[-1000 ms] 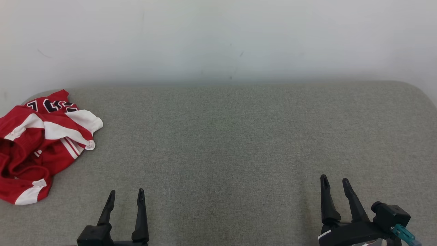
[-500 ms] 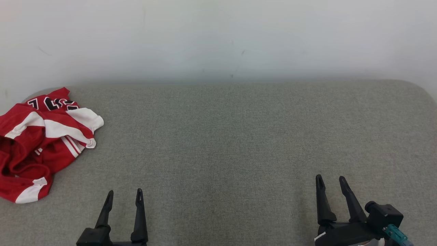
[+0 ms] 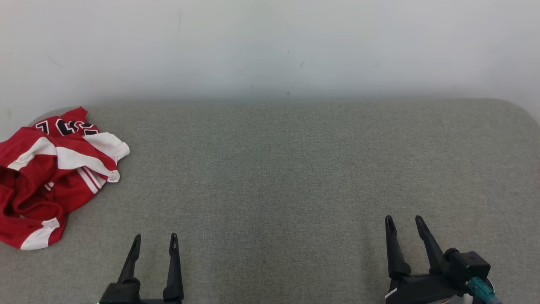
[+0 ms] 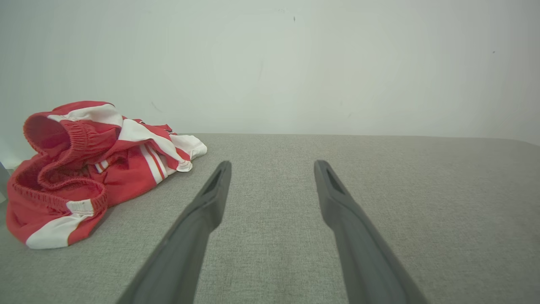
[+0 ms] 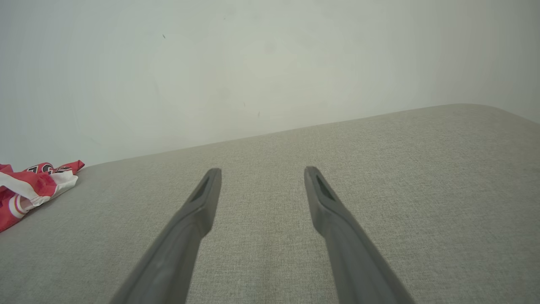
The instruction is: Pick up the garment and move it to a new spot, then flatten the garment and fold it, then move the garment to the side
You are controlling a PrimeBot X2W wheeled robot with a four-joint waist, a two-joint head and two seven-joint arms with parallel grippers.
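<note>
The crumpled red-and-white sports garment (image 3: pixel 50 169) with black numerals lies heaped at the left end of the grey woven fabric surface (image 3: pixel 295 169), untouched, just as it lay a second ago. Over that surface's near edge my left gripper (image 3: pixel 154 241) and my right gripper (image 3: pixel 402 219) both stand spread wide, holding nothing. The right one has edged slightly toward the surface's left end, and the left has barely stirred.

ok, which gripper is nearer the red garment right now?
Left. The left gripper hangs just right of the red garment, nearer the robot, not touching it. The right gripper is far off across the grey surface. Both are open and empty.
</note>
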